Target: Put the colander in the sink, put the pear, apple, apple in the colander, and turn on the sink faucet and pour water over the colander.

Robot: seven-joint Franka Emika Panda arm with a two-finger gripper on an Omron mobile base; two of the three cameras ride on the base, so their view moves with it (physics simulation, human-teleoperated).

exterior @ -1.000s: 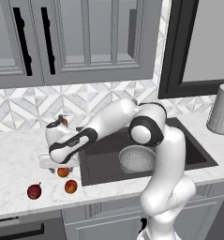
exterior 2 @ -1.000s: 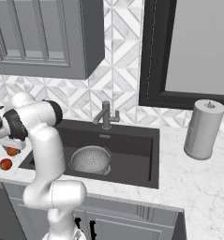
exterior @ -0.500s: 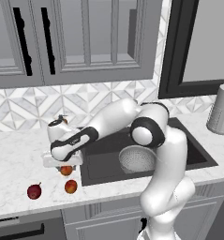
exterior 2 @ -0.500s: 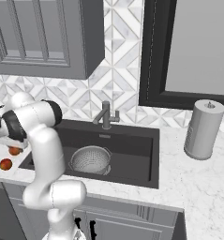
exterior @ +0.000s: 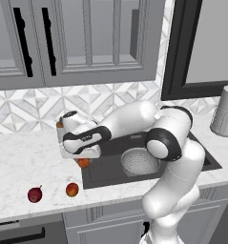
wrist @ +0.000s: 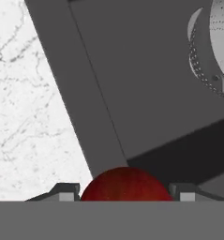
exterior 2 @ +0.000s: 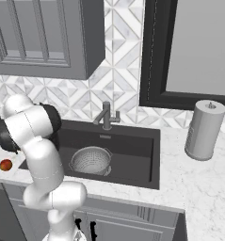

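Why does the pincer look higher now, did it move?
Yes. The pincer, gripping an apple, rose off the counter and shifted toward the sink.

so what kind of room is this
A kitchen, rendered rather than real by the look of it: a dark sink with a faucet set in a marble counter, and grey cabinets above a tiled wall.

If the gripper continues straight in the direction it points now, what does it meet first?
The gripper, its jaws closed on an apple, points down at the sink near its left rim. It would probably meet the dark basin floor first, short of the colander; depth is unclear.
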